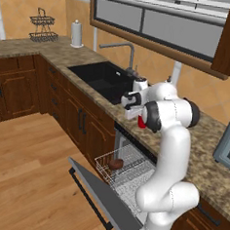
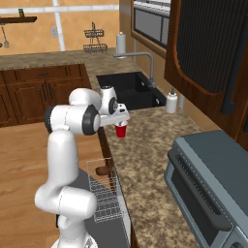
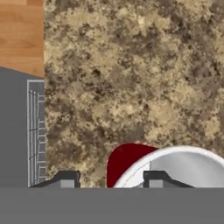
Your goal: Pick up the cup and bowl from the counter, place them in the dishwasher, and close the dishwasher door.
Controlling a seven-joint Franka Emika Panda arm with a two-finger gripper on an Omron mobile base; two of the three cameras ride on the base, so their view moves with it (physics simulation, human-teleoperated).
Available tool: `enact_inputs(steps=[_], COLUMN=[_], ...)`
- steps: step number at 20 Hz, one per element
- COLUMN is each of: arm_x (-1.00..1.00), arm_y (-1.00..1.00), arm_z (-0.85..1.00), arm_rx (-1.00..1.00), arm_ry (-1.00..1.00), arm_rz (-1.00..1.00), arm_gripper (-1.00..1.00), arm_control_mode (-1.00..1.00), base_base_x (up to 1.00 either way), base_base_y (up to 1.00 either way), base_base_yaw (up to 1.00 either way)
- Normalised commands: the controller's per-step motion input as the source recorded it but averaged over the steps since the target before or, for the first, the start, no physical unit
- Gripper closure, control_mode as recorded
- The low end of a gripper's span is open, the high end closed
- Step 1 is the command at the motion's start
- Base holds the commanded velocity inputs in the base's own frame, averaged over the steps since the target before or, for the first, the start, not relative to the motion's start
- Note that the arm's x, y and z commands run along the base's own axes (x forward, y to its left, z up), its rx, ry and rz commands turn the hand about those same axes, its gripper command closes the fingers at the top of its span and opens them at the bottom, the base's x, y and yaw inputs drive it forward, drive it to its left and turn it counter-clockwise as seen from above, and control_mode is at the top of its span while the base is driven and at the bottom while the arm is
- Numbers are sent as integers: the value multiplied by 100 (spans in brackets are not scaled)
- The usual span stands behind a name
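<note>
The red cup (image 2: 121,131) stands on the granite counter (image 2: 145,160) near its front edge, right under my gripper (image 2: 119,121). In the hand view my gripper (image 3: 109,179) straddles the wall of the cup (image 3: 129,162): one finger is inside the white rim, the other outside with a gap to the red wall, so the jaws stand apart. The dark brown bowl (image 1: 115,164) lies in the white wire rack (image 1: 129,179) of the dishwasher. The dishwasher door (image 1: 100,196) hangs down open. A sliver of the cup (image 1: 141,122) shows behind my arm.
A black sink (image 1: 100,76) with a faucet (image 1: 127,52) lies left of the cup. A white soap dispenser (image 2: 171,101) stands at the back wall. The grey toaster oven (image 2: 213,184) takes up the counter's right end.
</note>
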Motion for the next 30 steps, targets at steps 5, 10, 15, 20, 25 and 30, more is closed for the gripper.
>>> enact_inputs(steps=[5, 10, 15, 20, 25, 30], arm_x=[-70, -98, -100, -100, -77, -3], arm_y=[0, -2, 0, 32, 43, 37], arm_z=[0, 0, 0, -9, -62, -95], arm_rx=[0, 0, 1, 0, -7, -11], arm_ry=[-1, -6, -13, -9, -5, 0], arm_rz=[0, 0, 0, 0, 0, 0], arm_gripper=[100, 100, 100, 100, 100, 100], arm_control_mode=[-100, -100, -100, -100, -100, -100], base_base_x=[0, 0, 0, 0, 0, 0], base_base_y=[0, 0, 0, 0, 0, 0], base_base_yaw=[0, 0, 0, 0, 0, 0])
